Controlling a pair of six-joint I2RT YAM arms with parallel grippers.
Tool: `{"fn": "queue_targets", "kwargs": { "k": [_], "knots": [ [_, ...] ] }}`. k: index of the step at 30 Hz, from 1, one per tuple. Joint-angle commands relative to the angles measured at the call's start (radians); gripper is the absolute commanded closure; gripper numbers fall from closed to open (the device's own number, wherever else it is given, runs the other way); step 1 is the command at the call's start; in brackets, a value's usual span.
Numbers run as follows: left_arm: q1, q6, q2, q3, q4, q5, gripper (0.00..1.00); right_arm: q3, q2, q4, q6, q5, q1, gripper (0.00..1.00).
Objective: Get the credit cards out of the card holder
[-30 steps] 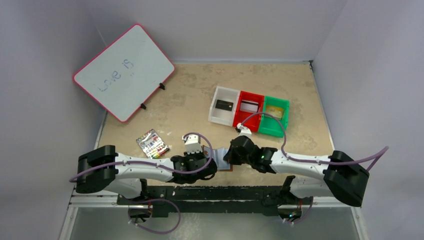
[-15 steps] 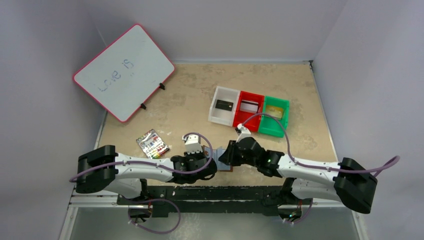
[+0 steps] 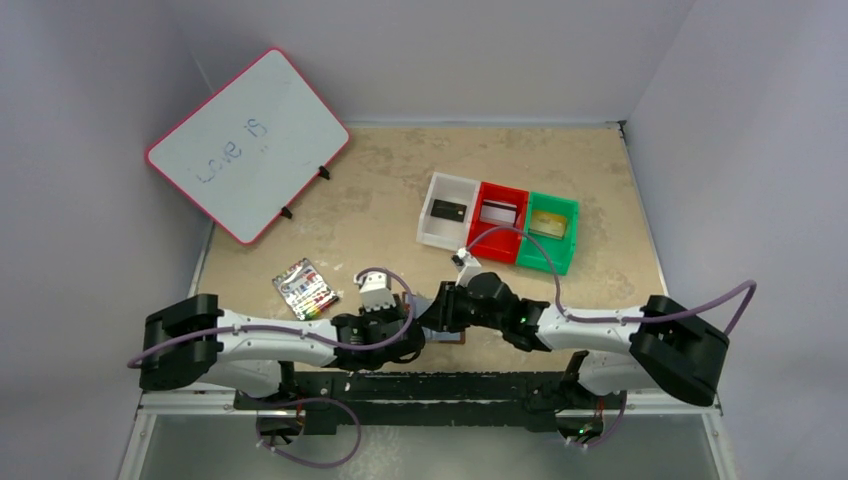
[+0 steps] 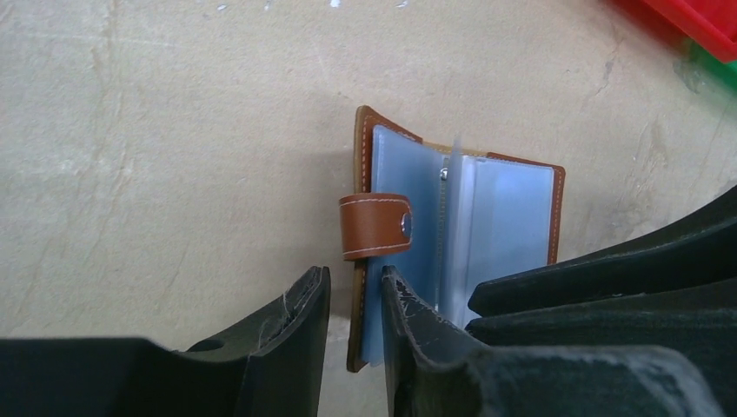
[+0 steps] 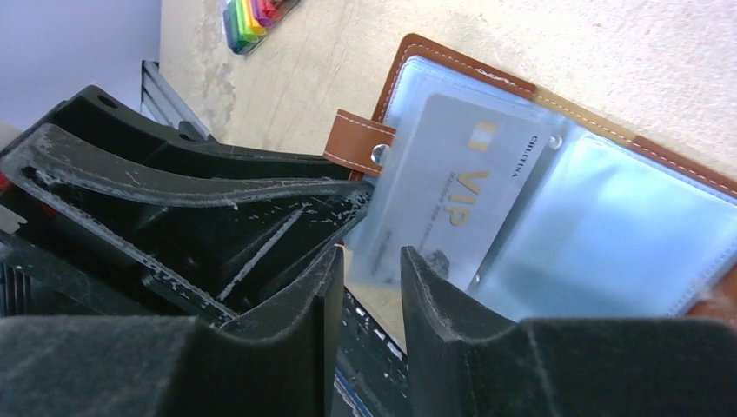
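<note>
1. The card holder (image 4: 500,213) lies open and flat on the table (image 3: 390,190), close to the near edge between the two arms. Its bluish clear sleeves face up, and its snap tab (image 4: 375,226) is folded over one page.
2. In the right wrist view, a pale silvery card (image 5: 456,191) with gold "VIP" lettering sits askew across one page of sleeves. One corner reaches towards the spine. I can't tell whether its lower end is tucked into a sleeve or lying free.
3. The left gripper (image 4: 355,317) stands at the tab-side edge of the holder with its jaws a little apart. The leather edge runs into the gap between them, and nothing looks pinched.
4. The right gripper (image 5: 369,282) comes in from the other side, fingers parted by a narrow gap and empty. Its tips are just beside the lower end of the VIP card; whether they touch it, I can't make out.
5. Seen from above, the two grippers sit almost nose to nose over the holder.
6. Further back on the table, three bins stand touching in a row:
   - the white bin (image 3: 428,215) holds a black card (image 3: 447,211);
   - the red bin (image 3: 505,190) holds a silvery grey card (image 3: 498,213);
   - the green bin (image 3: 545,262) holds a gold-tan card (image 3: 547,224).
7. A white pack (image 3: 305,288) with rainbow stripes lies on the table beyond the left arm.
8. A pink-edged whiteboard (image 3: 248,145) with blue writing is propped at the far left.
</note>
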Motion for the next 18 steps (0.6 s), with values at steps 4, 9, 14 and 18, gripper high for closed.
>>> {"fn": "queue_targets", "kwargs": {
  "k": [4,9,14,18],
  "knots": [
    [-0.006,-0.093,-0.134,-0.092,-0.008,-0.037,0.67,0.075,0.077,0.113,-0.044,-0.092,0.000,0.65],
    [-0.006,-0.102,-0.168,-0.104,-0.020,-0.046,0.67,0.097,0.066,0.036,-0.048,-0.030,0.000,0.64],
    [-0.006,-0.099,-0.180,-0.094,-0.035,-0.063,0.64,0.106,-0.024,-0.163,-0.015,0.132,0.000,0.64],
    [-0.006,-0.090,-0.198,-0.090,-0.026,-0.085,0.57,0.081,-0.047,-0.209,0.001,0.191,-0.002,0.63]
  ]
}}
